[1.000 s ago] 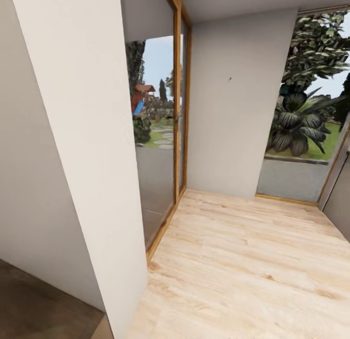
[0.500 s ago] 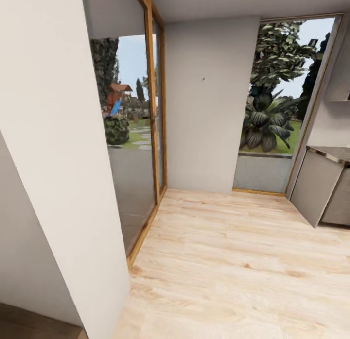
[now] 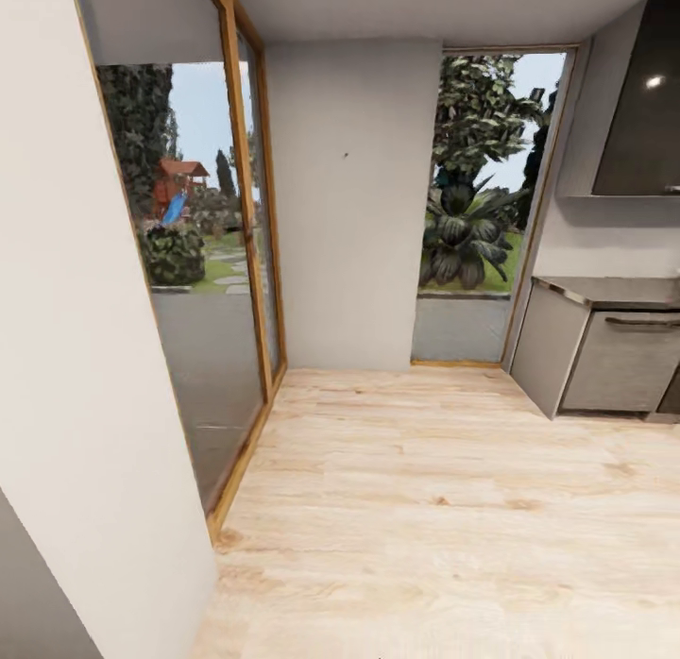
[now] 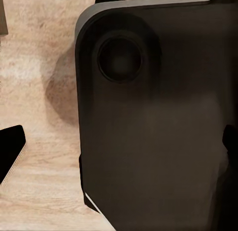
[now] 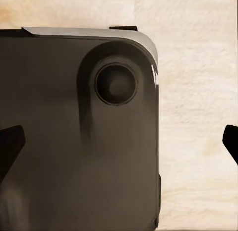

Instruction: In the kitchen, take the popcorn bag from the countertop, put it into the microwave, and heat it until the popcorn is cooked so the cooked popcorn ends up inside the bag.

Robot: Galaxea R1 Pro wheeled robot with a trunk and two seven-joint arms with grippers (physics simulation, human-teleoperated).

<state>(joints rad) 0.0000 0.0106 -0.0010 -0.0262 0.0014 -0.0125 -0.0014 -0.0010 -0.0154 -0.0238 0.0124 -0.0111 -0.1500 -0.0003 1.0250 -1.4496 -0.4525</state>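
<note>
Countertop [image 3: 614,289] corner — far right

Light wood floor [image 3: 444,508], glass door [image 3: 184,291], garden plants [image 3: 467,239].

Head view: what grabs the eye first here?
The tall wood-framed glass door at left, showing a garden, then the window straight ahead with its big spiky plant. At right, a grey cabinet with a countertop under a dark glossy panel, all around bare light wood floor.
</note>
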